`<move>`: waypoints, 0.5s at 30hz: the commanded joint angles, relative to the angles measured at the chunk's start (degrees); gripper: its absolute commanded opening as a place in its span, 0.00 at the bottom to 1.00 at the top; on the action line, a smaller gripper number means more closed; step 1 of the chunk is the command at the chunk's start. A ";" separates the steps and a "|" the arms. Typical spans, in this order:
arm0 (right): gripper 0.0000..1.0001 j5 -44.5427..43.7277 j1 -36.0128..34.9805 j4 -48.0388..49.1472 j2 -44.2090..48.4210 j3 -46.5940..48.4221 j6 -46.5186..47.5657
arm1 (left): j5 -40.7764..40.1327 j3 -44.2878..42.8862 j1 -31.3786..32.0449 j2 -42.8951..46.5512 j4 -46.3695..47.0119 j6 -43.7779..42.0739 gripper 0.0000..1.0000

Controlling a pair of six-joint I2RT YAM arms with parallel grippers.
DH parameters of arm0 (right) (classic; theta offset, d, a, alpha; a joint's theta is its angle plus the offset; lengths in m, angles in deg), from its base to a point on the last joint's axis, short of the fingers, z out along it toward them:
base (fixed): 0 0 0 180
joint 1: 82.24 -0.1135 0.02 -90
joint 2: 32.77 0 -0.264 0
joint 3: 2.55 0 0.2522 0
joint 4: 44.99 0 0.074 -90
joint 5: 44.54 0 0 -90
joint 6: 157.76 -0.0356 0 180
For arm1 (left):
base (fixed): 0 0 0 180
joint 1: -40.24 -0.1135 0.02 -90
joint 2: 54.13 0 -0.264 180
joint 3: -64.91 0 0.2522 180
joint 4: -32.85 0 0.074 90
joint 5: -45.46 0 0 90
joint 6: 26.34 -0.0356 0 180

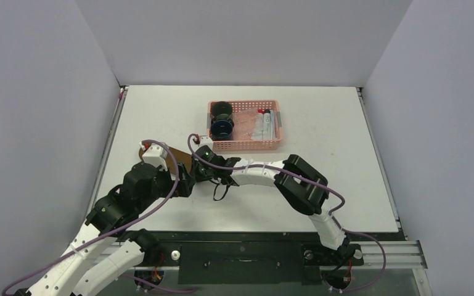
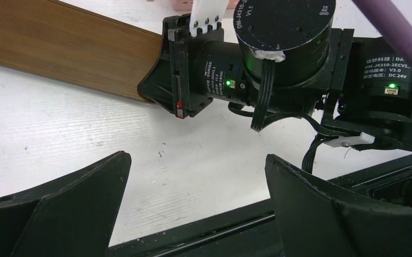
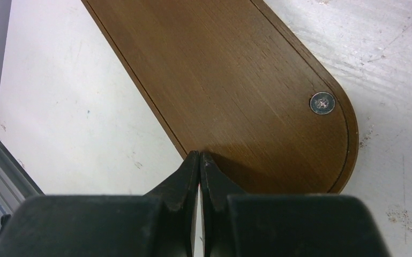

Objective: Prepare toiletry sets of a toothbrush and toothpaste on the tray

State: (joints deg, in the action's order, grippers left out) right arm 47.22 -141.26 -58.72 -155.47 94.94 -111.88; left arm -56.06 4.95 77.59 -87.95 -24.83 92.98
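The tray (image 1: 179,155), a flat dark brown wooden board with rounded ends, lies at the table's left middle, mostly hidden under both arms. It also shows in the left wrist view (image 2: 59,48) and the right wrist view (image 3: 236,80). My right gripper (image 3: 200,155) is shut and empty, with its tips against the tray's long edge near one rounded end; in the top view it (image 1: 191,168) sits over the tray. My left gripper (image 2: 196,158) is open and empty above bare table, beside the right wrist (image 2: 236,75). Slim white toiletry items with red ends (image 1: 264,122) lie in the pink basket (image 1: 244,146).
The pink basket stands at the back middle and also holds two dark round containers (image 1: 222,120). A metal screw head (image 3: 322,102) sits in the tray's rounded end. The table's dark front rail (image 2: 203,225) runs along its front edge. Grey walls enclose the table.
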 commanded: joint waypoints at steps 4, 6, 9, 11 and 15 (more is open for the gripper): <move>0.00 0.18 -1.08 -2.51 3.81 -6.07 1.93 | -0.28 0.22 -0.32 0.43 2.23 -0.57 0.96; 0.00 -0.07 -1.09 -2.19 4.67 -7.42 1.93 | -0.40 0.28 -0.26 0.49 2.25 -0.54 0.96; 0.00 -0.44 -1.09 -1.81 6.22 -9.13 1.93 | -0.61 0.25 -0.26 0.63 2.20 -0.41 0.96; 0.00 -0.63 -1.09 -1.54 7.39 -11.18 2.02 | -0.78 0.25 -0.29 0.73 2.05 -0.33 0.96; 0.00 -1.06 -1.09 -1.26 10.14 -14.95 2.25 | -1.18 0.24 -0.31 0.97 2.05 -0.11 0.96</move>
State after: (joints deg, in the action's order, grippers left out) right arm 47.28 -141.64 -55.85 -148.52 84.31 -111.38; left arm -56.31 5.52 77.59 -87.65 -24.81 93.00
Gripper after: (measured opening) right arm 0.001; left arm 0.966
